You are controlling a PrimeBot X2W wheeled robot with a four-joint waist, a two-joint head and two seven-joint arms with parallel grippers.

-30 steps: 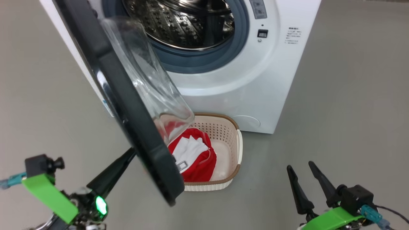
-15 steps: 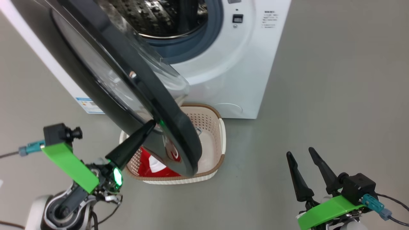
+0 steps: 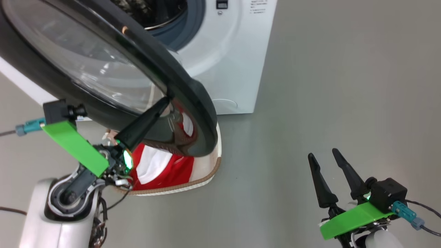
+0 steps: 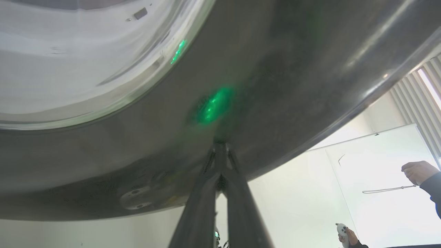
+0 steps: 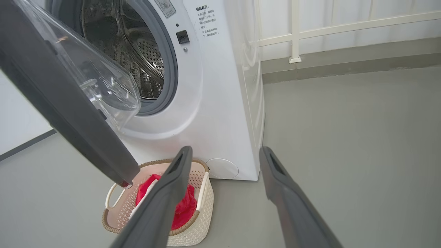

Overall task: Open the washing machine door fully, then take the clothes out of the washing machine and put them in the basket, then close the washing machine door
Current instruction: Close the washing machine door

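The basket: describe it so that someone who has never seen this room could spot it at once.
Find the big white washing machine with its round black-rimmed door swung open. On the grey floor just before its front, below the door's lower edge, sits the basket: small, cream, perforated plastic with a brown woven-look rim. It alone holds the red and white clothes.

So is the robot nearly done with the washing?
Nearly. Done: the clothes lie in the basket, and the drum looks empty where it shows. In hand: the left gripper, fingers together, touches the door on its outer face, apparently pushing it. Left: the door is not yet shut. The right gripper hangs open, holding nothing.
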